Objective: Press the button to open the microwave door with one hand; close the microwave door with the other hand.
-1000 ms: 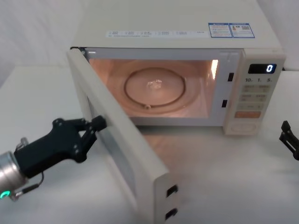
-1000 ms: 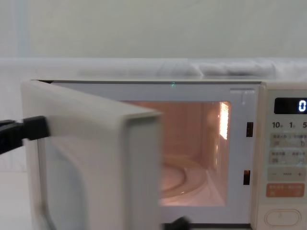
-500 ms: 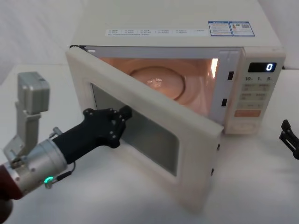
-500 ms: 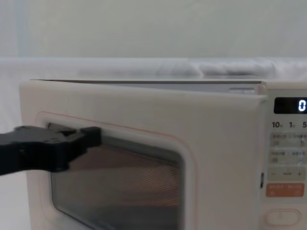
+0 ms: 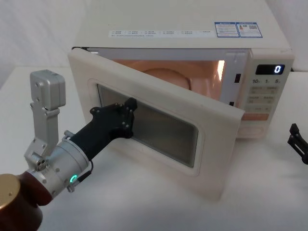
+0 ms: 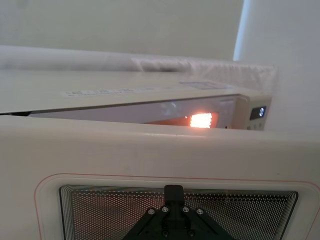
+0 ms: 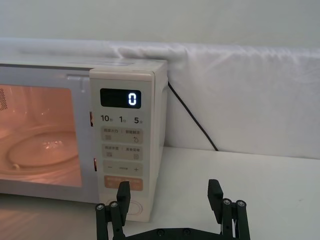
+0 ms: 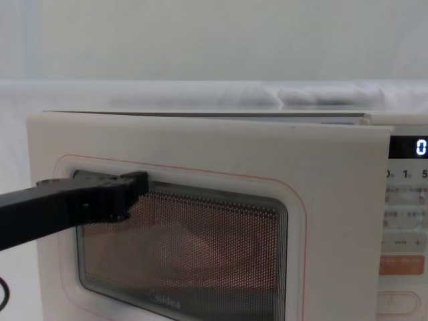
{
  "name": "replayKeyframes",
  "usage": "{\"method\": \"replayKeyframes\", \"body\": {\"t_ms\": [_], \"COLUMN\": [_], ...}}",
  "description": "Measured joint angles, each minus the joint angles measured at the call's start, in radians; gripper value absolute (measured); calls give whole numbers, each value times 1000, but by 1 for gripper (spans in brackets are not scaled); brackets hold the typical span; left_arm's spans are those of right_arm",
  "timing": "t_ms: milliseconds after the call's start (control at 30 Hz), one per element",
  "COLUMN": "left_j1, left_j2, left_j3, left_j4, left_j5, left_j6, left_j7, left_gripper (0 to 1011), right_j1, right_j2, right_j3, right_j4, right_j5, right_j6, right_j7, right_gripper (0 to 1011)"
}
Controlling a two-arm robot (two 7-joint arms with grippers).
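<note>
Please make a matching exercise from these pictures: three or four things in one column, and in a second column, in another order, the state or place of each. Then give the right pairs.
Things:
1. microwave door
2. left gripper
3. right gripper
4. display

States or places:
A. shows a glowing 0
B. partly open, light visible in the gap behind it
C. tip against the door's window
D. open, on the right beside the microwave, away from the door

Pairs: 1-B, 2-C, 3-D, 4-A

Count: one microwave (image 5: 192, 29), one microwave door (image 5: 154, 159), one turntable plate (image 7: 35, 147), one lit display (image 5: 270, 70), two grippers: left gripper (image 5: 129, 106), right gripper (image 7: 170, 197).
</note>
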Motion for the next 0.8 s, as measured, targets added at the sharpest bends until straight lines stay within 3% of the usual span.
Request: {"method": "replayKeyframes", "body": {"t_ms": [200, 500, 800], "left_j1": [10, 6, -30], "left_j2": [-32, -43, -89], "left_j3": [0, 19, 41], "left_j4": [-10, -25, -4], "left_j5": [13, 28, 36], "left_j6": [-11, -14, 13], "left_j7": [10, -21, -1], "left_gripper": [0, 0, 0], "right_j1": [0, 0, 0], "right_j2": [0, 0, 0], "right_j3": [0, 0, 0], "right_j4": [0, 0, 0], "right_j5": [0, 0, 0], "right_j6": [0, 0, 0], "right_j7": [0, 0, 0], "right_gripper": [1002, 1002, 1002]}}
